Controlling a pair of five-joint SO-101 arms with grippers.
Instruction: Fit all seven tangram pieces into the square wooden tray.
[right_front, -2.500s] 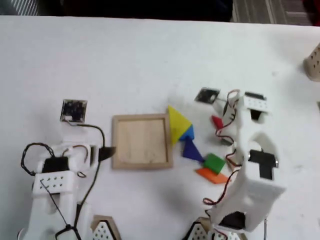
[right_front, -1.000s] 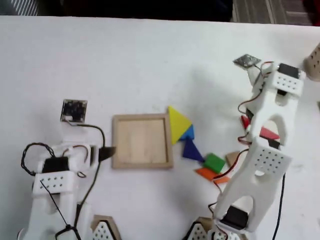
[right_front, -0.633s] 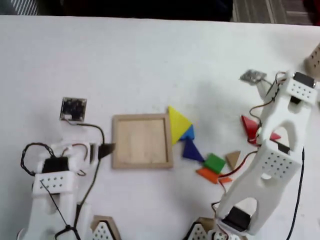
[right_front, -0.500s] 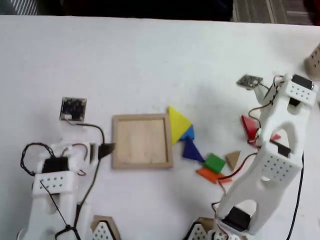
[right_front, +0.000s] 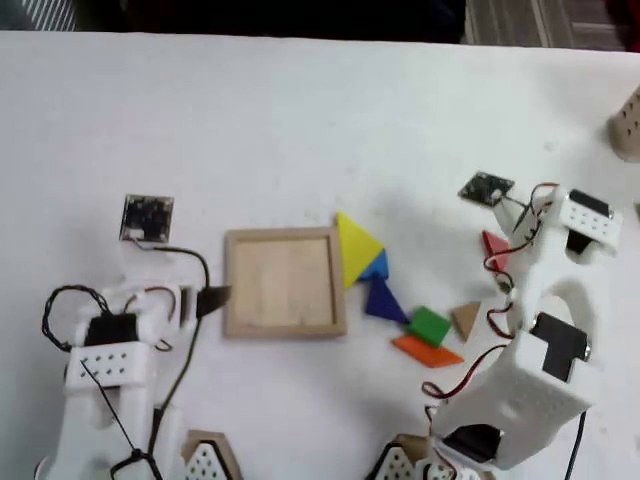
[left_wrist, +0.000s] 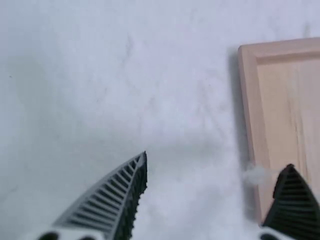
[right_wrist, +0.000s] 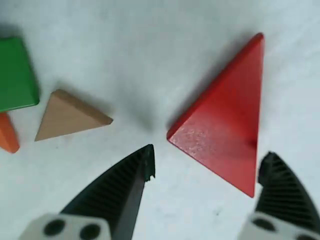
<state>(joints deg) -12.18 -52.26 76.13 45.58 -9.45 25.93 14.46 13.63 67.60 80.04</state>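
The white table (right_front: 300, 120) bears the square wooden tray (right_front: 285, 282), bare inside, with no piece yet fitted. The left gripper (left_wrist: 216, 162) gapes wide astride the tray's rim, holding nothing, perhaps to steady it. The right gripper (right_wrist: 209, 152) hangs spread over the red triangle (right_wrist: 225, 135), not gripping it, seemingly lined up to take it. The tan triangle (right_wrist: 67, 117) lies near.

White arms (right_front: 108, 368), black cables (right_front: 190, 256), black ribbed tool (left_wrist: 217, 161)

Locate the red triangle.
High view: the red triangle lies at the right of the table, just beyond the tan triangle, in front of the open right end effector.
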